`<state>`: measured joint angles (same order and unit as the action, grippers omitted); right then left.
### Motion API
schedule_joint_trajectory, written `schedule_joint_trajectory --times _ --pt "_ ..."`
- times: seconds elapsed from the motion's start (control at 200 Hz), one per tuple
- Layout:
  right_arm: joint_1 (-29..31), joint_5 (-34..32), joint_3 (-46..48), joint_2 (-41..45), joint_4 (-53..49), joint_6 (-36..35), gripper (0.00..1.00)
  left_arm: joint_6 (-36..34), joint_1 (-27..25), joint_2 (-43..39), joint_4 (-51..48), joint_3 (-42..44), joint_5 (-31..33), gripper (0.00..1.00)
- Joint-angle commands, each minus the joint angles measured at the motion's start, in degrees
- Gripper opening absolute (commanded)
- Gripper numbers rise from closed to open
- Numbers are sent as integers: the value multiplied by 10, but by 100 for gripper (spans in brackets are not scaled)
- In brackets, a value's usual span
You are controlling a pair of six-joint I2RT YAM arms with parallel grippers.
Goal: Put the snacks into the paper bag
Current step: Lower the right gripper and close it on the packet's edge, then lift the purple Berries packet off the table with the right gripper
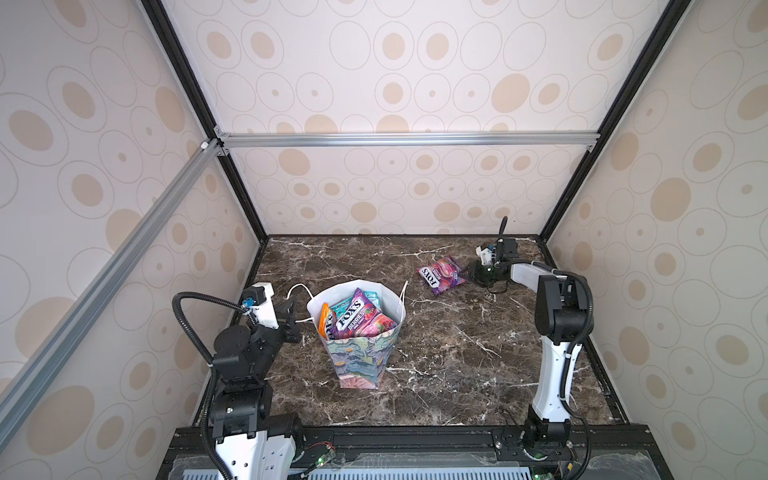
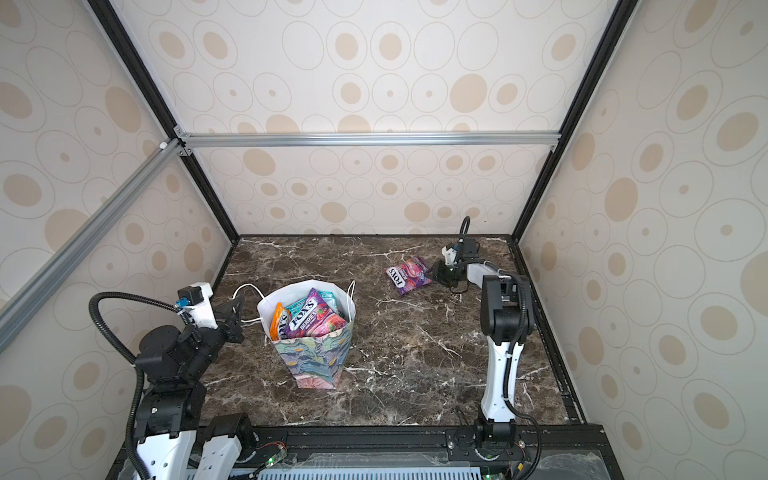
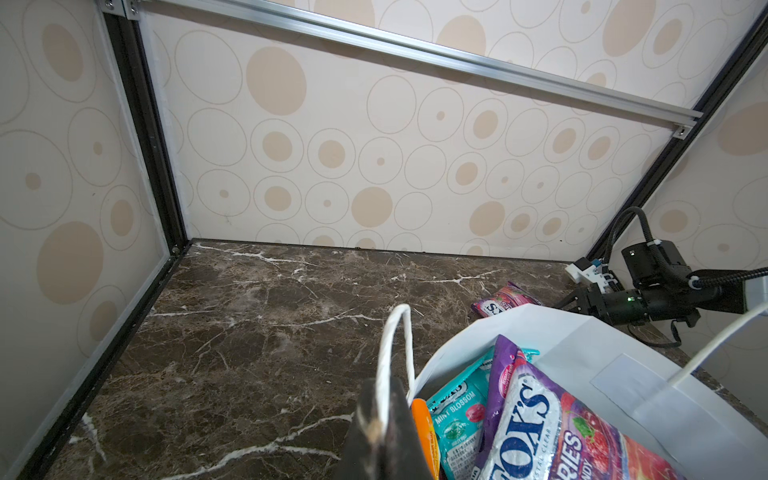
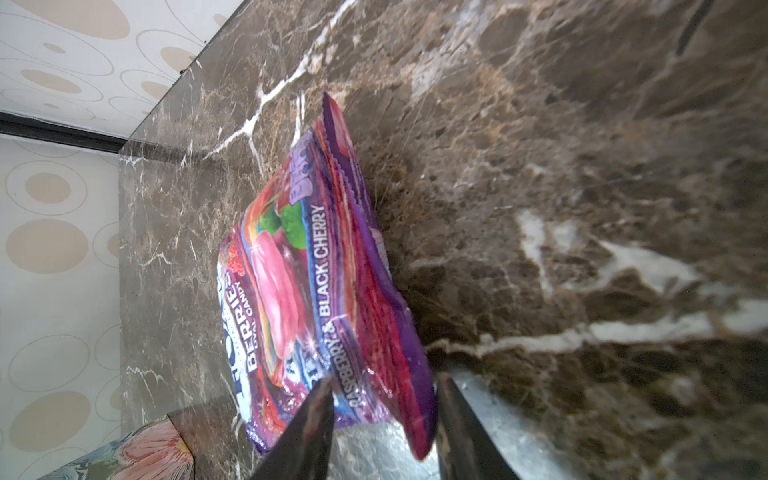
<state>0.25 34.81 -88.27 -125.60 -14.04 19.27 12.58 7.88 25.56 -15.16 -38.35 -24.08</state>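
Note:
The paper bag (image 1: 361, 361) (image 2: 316, 361) stands upright left of the table's middle, floral outside and white inside (image 3: 582, 332). Several snacks lie in it: a purple berries packet (image 1: 355, 320) (image 3: 532, 415), a teal mint one (image 3: 455, 415) and an orange one (image 3: 424, 432). My left gripper (image 1: 297, 320) (image 3: 382, 419) is shut on the bag's white cord handle (image 3: 392, 345). One purple-pink snack packet (image 1: 440, 274) (image 2: 408, 275) (image 4: 316, 270) lies at the back right. My right gripper (image 1: 467, 273) (image 4: 384, 380) is low at its right end, fingers apart, with the packet's edge between them.
The dark marble table (image 1: 457, 353) is walled on three sides by patterned panels. The right arm's elbow (image 1: 559, 307) stands above the table's right side. The bag's other cord handle (image 1: 403, 291) sticks up on its right rim.

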Motion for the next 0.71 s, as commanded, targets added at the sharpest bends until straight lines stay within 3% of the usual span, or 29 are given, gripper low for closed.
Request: schedule_joint_trajectory --times 0.0,0.105,0.31,0.505,0.7 --pt "-3 16 -1 -20 3 7 42 -11 1 -2 0 -4 -5 0" --pt "-3 26 0 -24 10 13 42 -10 1 -3 1 -4 -5 0" --pt "-3 33 4 -25 17 16 25 -9 1 -1 1 -4 -5 0" --pt "-3 43 11 -11 27 18 0 -10 1 -1 1 -4 -6 0" --pt "-3 47 30 14 39 27 0 -9 1 -1 1 -4 -5 0"
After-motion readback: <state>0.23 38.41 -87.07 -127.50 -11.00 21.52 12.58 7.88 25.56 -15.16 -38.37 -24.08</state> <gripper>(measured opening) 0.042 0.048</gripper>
